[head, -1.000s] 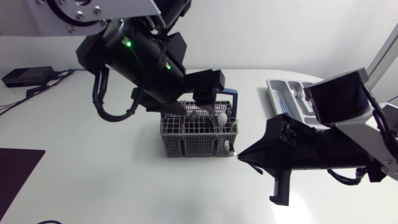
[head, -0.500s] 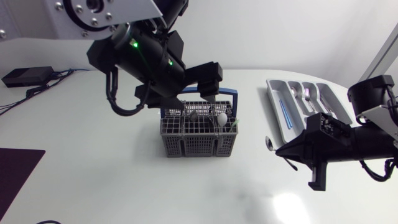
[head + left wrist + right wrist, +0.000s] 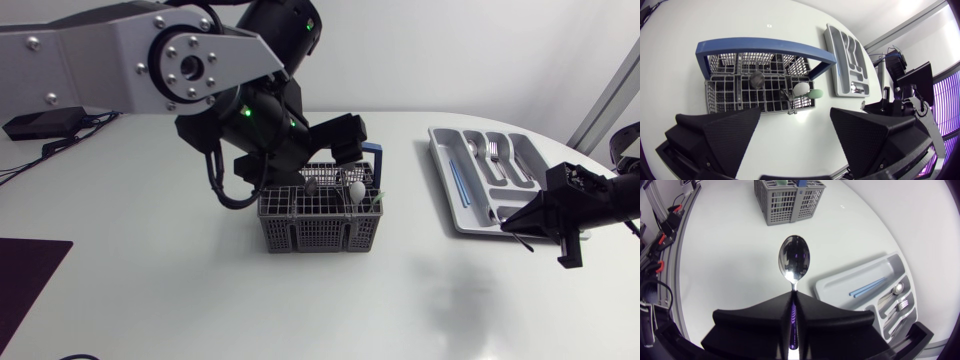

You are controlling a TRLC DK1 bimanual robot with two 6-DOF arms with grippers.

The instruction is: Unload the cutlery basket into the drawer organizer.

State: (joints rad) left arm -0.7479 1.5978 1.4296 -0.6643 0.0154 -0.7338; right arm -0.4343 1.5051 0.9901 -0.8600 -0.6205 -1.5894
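The grey cutlery basket (image 3: pixel 318 222) with a blue handle (image 3: pixel 375 152) stands mid-table. It holds a dark spoon (image 3: pixel 757 78), a white spoon (image 3: pixel 801 89) and a green-handled piece (image 3: pixel 816 93). My left gripper (image 3: pixel 318 165) hangs open just above it, its fingers (image 3: pixel 730 135) spread wide with nothing between them. The grey drawer organizer (image 3: pixel 447 178) lies at the right. Beside its near end, my right gripper (image 3: pixel 514 222) is shut on the handle of a metal spoon (image 3: pixel 794 260), whose bowl points ahead of the fingers. The organizer (image 3: pixel 837 287) lies beside that bowl.
The organizer holds blue sticks (image 3: pixel 456 185) in one slot and a spoon, a fork and other metal cutlery in others. A black box with cables (image 3: pixel 45 122) sits at the far left. A dark mat (image 3: pixel 25 275) lies at the left front edge.
My right arm has carried the spoon from beside the basket rightward to the organizer's near end. My left gripper has opened wider and settled over the basket.
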